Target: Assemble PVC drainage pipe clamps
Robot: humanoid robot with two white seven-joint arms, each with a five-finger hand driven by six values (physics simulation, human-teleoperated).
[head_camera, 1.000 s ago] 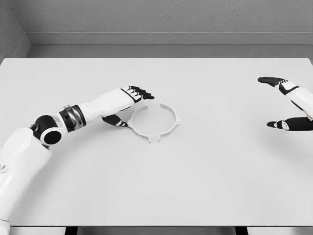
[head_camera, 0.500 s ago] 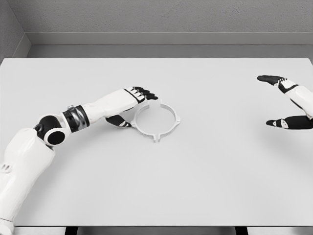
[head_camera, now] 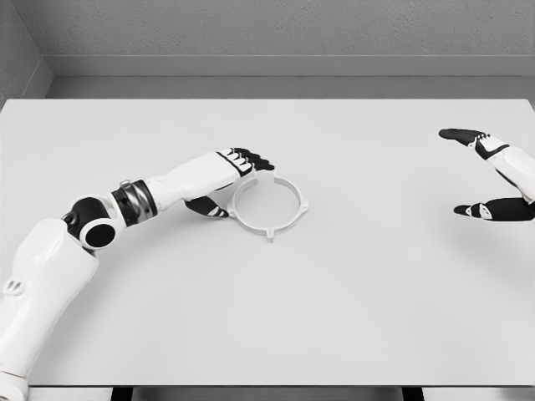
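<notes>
Left hand (head_camera: 236, 174) straddles clamp ring's (head_camera: 269, 205) left rim, fingers above, thumb below, not clearly gripping. Risk: ring skids across desk (head_camera: 351, 301). Right hand (head_camera: 493, 180) idle, spread.

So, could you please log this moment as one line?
left hand: open, at clamp ring left edge | ring: closed, flat on table | right hand: open, idle

Single view from my head, looking down and forward over the flat pale grey table (head_camera: 334, 317), far grey wall at top, my white arms entering from the lower left and the right edge, medium distance.
</notes>
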